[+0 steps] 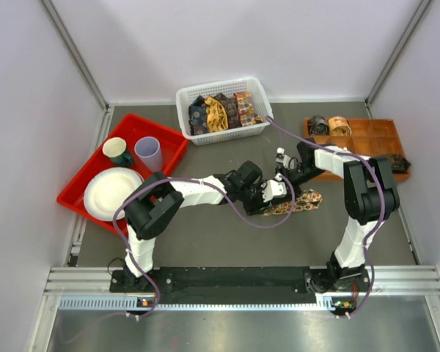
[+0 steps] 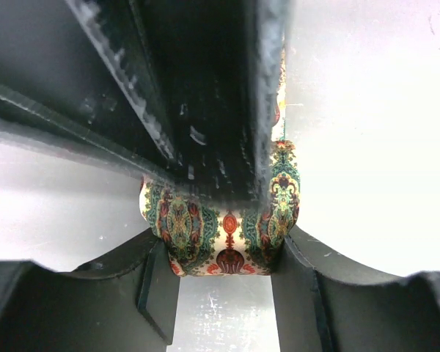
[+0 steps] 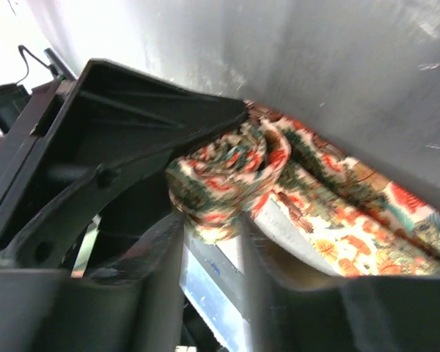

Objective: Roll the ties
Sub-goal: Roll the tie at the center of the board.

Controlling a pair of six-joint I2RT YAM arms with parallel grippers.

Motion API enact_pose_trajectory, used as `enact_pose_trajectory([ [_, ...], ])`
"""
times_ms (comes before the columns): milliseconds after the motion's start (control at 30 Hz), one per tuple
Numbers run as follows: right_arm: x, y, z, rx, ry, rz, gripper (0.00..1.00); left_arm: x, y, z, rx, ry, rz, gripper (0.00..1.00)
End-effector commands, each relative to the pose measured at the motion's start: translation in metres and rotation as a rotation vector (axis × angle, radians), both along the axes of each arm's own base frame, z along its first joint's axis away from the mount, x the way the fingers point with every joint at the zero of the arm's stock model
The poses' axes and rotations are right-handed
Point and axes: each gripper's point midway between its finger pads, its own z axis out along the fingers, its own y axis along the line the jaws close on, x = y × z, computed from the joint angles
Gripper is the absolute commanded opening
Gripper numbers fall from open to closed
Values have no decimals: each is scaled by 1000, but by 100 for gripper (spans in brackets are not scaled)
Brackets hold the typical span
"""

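Both arms bend inward to mid-frame; left gripper (image 1: 273,193) pinches the patterned tie (image 1: 302,202), its end coiled, right gripper closing at the roll.

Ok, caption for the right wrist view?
Partly rolled tie between the fingertips of the left gripper, right gripper alongside, tail trailing over the table.

Cream tie (image 2: 227,246), green-and-red paisley motifs
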Motion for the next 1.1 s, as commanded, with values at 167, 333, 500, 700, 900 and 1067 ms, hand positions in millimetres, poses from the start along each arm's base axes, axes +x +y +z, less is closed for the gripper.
enact_pose_trajectory([
  [167,10,4,-11,12,-34,53,37,-29,49,-54,233,150,41,26],
  [333,8,11,-4,68,-20,41,44,-29,48,-55,232,152,41,26],
  [500,9,4,-15,-5,-13,33,0,-30,48,-55,229,154,41,29],
  [700,14,-18,-36,-165,-65,52,0,-30,33,-39,120,154,32,48],
  [900,20,-34,-49,-286,-93,45,0,-8,8,10,-115,110,71,62],
  [1067,24,-40,-54,-330,-101,37,0,2,8,51,-242,69,76,99],
])
